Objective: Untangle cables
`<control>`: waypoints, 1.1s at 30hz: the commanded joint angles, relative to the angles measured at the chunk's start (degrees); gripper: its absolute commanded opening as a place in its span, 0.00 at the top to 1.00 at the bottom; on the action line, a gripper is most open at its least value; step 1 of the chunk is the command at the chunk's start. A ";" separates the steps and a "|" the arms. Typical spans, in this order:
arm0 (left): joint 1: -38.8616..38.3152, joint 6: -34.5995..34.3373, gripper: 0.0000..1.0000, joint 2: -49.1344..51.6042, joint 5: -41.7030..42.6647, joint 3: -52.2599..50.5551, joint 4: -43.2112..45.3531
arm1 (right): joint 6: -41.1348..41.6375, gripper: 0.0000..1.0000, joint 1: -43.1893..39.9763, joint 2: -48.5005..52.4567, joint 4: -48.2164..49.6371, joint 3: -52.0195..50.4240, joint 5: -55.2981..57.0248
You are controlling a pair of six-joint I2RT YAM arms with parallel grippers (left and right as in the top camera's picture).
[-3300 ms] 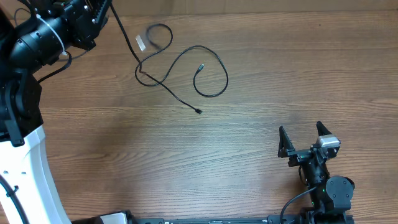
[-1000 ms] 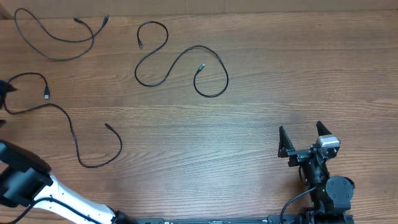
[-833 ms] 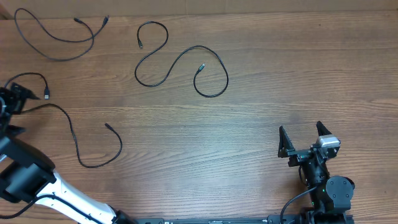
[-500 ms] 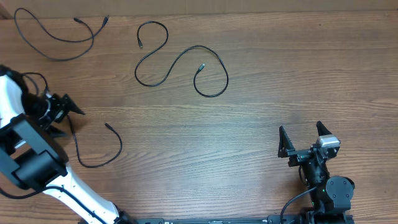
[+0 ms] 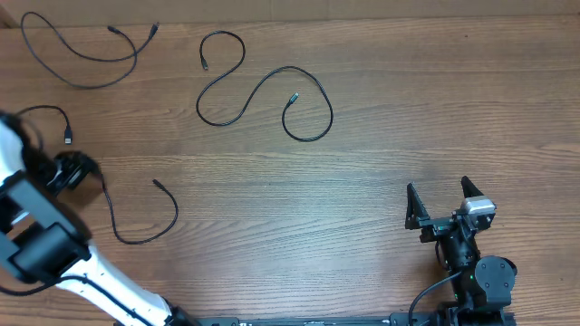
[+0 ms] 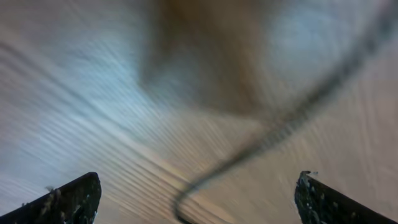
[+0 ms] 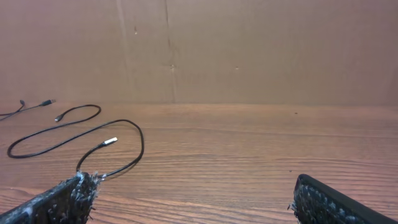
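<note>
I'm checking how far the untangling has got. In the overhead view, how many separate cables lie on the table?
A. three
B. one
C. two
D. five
A: three cables lie apart from each other, the top-left cable, the S-shaped cable and the lower-left cable, and none crosses another.

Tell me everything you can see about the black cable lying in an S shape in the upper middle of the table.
The S-shaped cable is a thin, black, flexible cord lying flat on the wooden table. Its left end curls into a small loop, and the right end sweeps into a wider one. Each end has a small plug. It lies apart from the other cables, and nothing but the table touches it.
</note>
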 commanded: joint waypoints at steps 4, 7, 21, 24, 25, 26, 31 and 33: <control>2.25 9.81 0.07 0.17 10.67 -5.44 7.45 | -0.50 0.00 -0.04 -0.42 0.31 -0.57 0.52; 0.76 10.27 0.06 0.17 11.45 -6.49 10.16 | -0.50 0.00 -0.04 -0.42 0.31 -0.57 0.52; -5.03 5.60 0.46 0.17 3.17 -14.97 17.29 | -0.50 0.00 -0.04 -0.42 0.31 -0.57 0.52; -5.07 5.64 0.55 0.17 2.56 -14.99 17.25 | -0.50 0.00 -0.04 -0.42 0.31 -0.57 0.52; -5.22 5.57 0.56 0.17 1.57 -15.04 17.22 | -0.50 0.00 -0.04 -0.42 0.31 -0.57 0.52; -5.44 5.60 0.58 0.17 0.59 -15.08 17.22 | -0.50 0.00 -0.04 -0.42 0.31 -0.57 0.52; -8.39 3.85 0.57 0.17 -7.91 -16.59 17.46 | -0.50 0.00 -0.04 -0.42 0.31 -0.57 0.52; -9.44 3.85 0.56 0.17 -8.59 -17.40 18.01 | -0.50 0.00 -0.04 -0.42 0.31 -0.57 0.52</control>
